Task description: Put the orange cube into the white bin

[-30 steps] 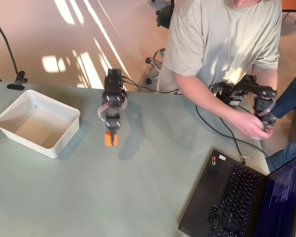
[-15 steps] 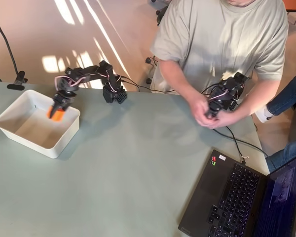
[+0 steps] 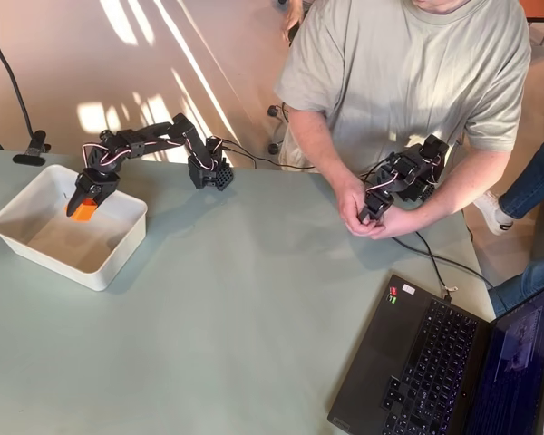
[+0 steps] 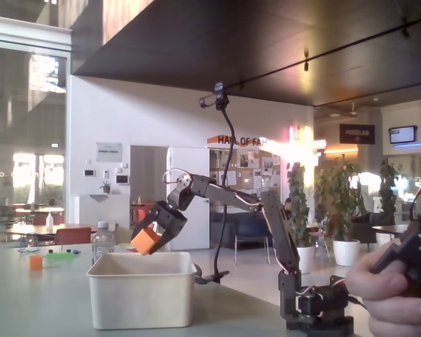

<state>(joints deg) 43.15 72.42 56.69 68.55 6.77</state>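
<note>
At the left of the overhead frame the white bin (image 3: 68, 227) sits on the pale green surface (image 3: 254, 317), one corner pointing toward the lower edge of the picture. Over its upper part hangs the claw (image 3: 82, 205), clenched on the orange cube (image 3: 84, 210), which shows bright between the black fingers. In the fixed view the same white bin (image 4: 142, 290) stands at lower centre-left, and the orange cube (image 4: 146, 240) is held just above its rim, clear of the plastic, gripped in the claw (image 4: 151, 234) that tilts down toward the left of the frame.

From there the black arm (image 3: 154, 138) stretches rightward across the overhead picture to its base (image 3: 210, 170) at the surface's far edge, with wires trailing off behind it. In the fixed view, two small blocks, one orange (image 4: 35, 262) and one green (image 4: 59, 257), lie at the far left of the surface, and a clear bottle (image 4: 102, 241) stands behind the bin.

Further right in the overhead frame a person in a light shirt (image 3: 417, 72) sits at the surface. At the lower right corner lies an open laptop (image 3: 444, 362).
</note>
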